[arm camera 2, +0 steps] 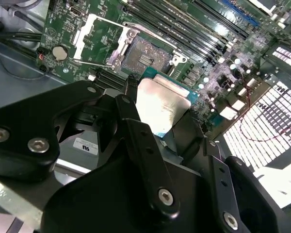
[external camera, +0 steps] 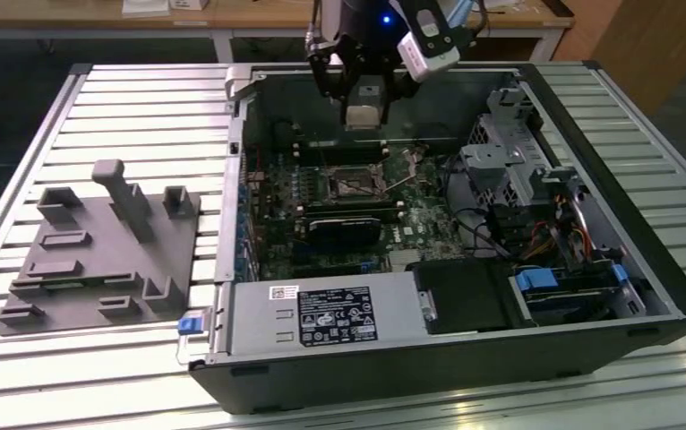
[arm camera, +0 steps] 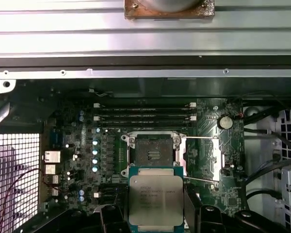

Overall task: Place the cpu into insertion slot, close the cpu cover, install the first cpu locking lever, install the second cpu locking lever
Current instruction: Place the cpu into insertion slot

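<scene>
Resting on the bench (external camera: 140, 116) at the exterior view's left is a grey fixture (external camera: 98, 255); right of it, over the open computer case (external camera: 439, 358), the gripper (external camera: 364, 100) has its fingers (arm camera 2: 131, 121) clamped on the cpu (arm camera: 156, 201), apart from the uncovered insertion slot (arm camera: 154, 154).

Silvery square cpu (arm camera: 155, 198) aloft near the bare, dark-centred insertion slot (arm camera: 153, 154); cpu cover (arm camera 2: 82, 30) open.
</scene>
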Robot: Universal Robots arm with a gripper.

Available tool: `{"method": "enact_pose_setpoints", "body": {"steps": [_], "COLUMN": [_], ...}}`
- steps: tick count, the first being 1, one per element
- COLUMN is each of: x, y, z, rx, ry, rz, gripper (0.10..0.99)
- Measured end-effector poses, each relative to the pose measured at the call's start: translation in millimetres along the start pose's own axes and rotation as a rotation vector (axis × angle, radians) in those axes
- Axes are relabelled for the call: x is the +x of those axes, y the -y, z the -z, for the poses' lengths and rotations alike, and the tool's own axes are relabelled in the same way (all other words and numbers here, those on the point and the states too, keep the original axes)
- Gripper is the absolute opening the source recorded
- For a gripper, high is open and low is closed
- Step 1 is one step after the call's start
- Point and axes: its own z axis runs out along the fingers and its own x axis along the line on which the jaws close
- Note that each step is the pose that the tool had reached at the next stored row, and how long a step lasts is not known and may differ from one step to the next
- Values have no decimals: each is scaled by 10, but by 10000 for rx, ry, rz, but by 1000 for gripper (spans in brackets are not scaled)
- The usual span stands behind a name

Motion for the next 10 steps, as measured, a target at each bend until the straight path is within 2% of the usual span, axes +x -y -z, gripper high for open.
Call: {"method": "enact_pose_setpoints", "body": {"steps": [5,10], "x": [-6,-6], "y": [-2,-5], "z": [-89,-172], "rx": [7,14], "ry": [6,70], "rz": [2,7], "gripper": [537,537]}}
